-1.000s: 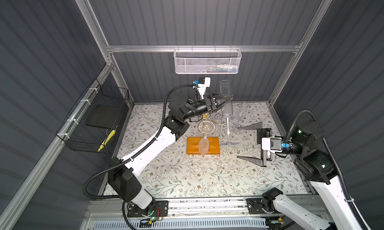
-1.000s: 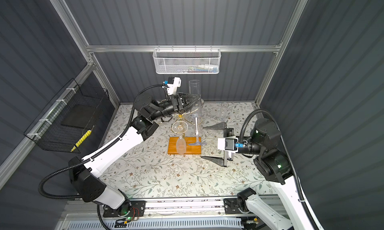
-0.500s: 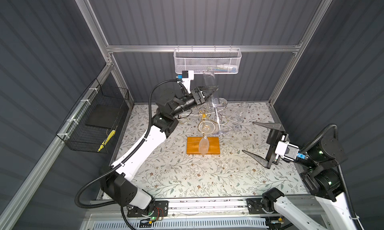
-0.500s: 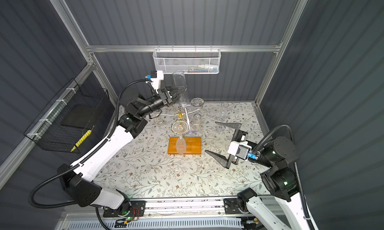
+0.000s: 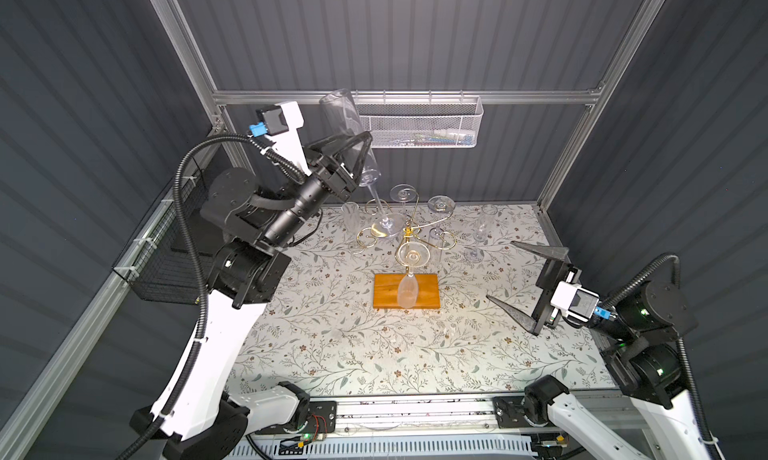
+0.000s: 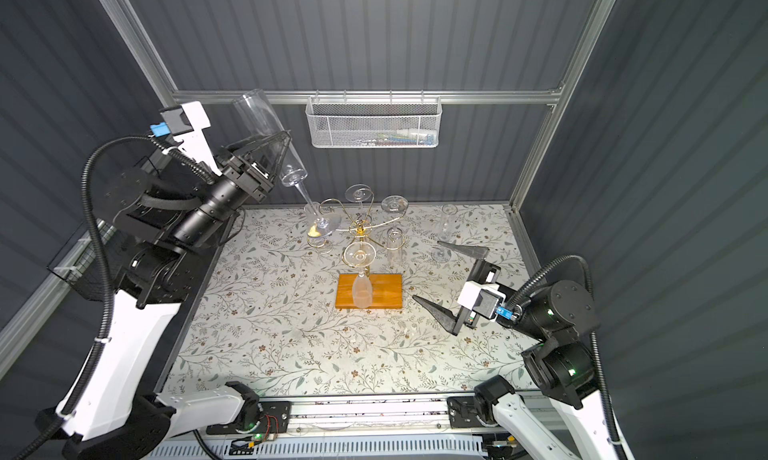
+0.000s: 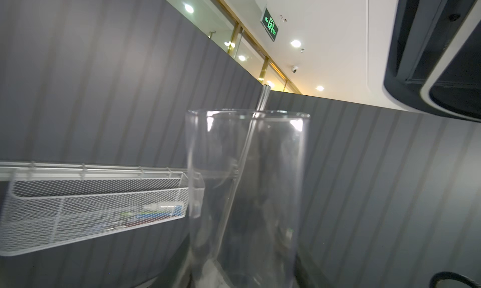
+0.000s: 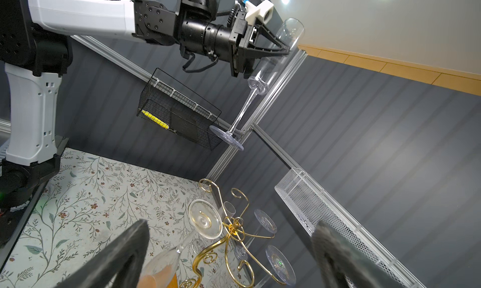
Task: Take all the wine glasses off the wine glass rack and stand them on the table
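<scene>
Wine glass [image 5: 340, 111] is clamped at the bowl in the half-closed left jaws, tilted rim-up, foot clear above the wine glass rack [image 5: 409, 229]. Right jaws stand wide open, empty, right of the rack. Lower it gently, steering off the rack's hanging glasses [image 5: 409, 287] and the mesh basket [image 5: 419, 125] behind; open desk [image 5: 332, 345] lies before the rack.
</scene>
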`<state>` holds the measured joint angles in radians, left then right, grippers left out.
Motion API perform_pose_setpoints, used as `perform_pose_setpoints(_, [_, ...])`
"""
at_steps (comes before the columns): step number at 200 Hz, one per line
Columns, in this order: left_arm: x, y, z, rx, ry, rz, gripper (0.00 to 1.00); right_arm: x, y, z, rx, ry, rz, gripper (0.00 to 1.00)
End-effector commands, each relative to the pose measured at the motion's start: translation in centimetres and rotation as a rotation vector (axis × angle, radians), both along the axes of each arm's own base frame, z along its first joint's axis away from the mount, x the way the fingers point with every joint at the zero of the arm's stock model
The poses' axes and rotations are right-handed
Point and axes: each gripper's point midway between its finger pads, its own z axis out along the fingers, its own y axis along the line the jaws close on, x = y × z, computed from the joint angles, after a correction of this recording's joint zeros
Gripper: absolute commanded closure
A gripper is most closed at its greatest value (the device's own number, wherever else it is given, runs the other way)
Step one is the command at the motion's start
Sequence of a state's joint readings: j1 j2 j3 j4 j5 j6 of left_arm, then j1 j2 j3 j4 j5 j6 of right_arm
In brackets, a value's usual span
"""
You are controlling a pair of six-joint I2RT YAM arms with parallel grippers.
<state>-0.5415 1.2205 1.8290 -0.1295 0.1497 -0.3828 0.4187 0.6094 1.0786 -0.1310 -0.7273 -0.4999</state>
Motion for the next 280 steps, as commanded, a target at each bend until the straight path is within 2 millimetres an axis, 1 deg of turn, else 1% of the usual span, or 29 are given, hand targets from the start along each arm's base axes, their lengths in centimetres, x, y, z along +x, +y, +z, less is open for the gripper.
perform_pose_setpoints(1, [1.1,3.2,-1.3,0.168,-0.034,0.268,0.53,0.0,-0.2,0.0,0.012,-0.001,-0.011,0.01])
perform_pose_setpoints(37, [1.6,8.2,-3.5,0.311,-0.037,0.584,0.54,0.2,-0.2,-0.3,0.013,0.009,-0.016,0.01])
perform_pose_setpoints(52, [2.2,10.0,-5.2,0.384,-0.033,0.717,0.54,0.3,-0.1,-0.4,0.013,0.013,-0.018,0.01])
perform_pose_setpoints(64, [2.7,11.0,-6.6,0.444,-0.034,0.8,0.54,0.4,-0.1,-0.5,0.013,0.019,-0.019,0.01])
perform_pose_setpoints(80, [3.4,11.7,-8.7,0.489,-0.022,0.869,0.54,0.5,-0.1,-0.6,0.013,0.025,-0.022,0.01])
perform_pose_setpoints(86, [3.6,11.8,-9.4,0.502,-0.021,0.883,0.53,0.6,-0.1,-0.6,0.014,0.027,-0.023,0.01])
perform_pose_setpoints(88, [3.6,11.8,-9.4,0.5,-0.025,0.889,0.53,0.6,-0.1,-0.6,0.014,0.027,-0.023,0.01])
perform_pose_setpoints(91, [4.2,11.6,-10.8,0.525,-0.009,0.892,0.53,0.6,-0.1,-0.6,0.014,0.029,-0.023,0.01])
perform_pose_setpoints(111, [5.1,11.8,-13.4,0.546,0.003,0.936,0.53,0.6,-0.2,-0.7,0.017,0.033,-0.03,0.01])
perform_pose_setpoints(141, [6.3,11.2,-16.8,0.521,0.018,0.931,0.53,0.9,-0.4,-1.0,0.013,0.046,-0.053,0.01])
perform_pose_setpoints(173, [7.6,10.2,-20.8,0.5,0.041,0.913,0.53,1.3,-0.6,-1.9,0.005,0.068,-0.077,0.01])
perform_pose_setpoints(197, [8.8,9.9,-23.9,0.494,0.086,0.916,0.53,1.5,-0.6,-2.5,0.003,0.083,-0.084,0.01])
perform_pose_setpoints(233, [10.4,8.9,-27.9,0.488,0.113,0.893,0.53,1.8,-0.6,-3.5,-0.007,0.095,-0.09,0.01])
perform_pose_setpoints(253, [11.1,8.7,-30.4,0.472,0.131,0.884,0.53,1.9,-0.6,-4.1,-0.012,0.09,-0.096,0.01])
perform_pose_setpoints(280, [12.0,9.0,-33.4,0.431,0.16,0.889,0.54,2.1,-0.7,-4.8,-0.019,0.09,-0.11,0.01])
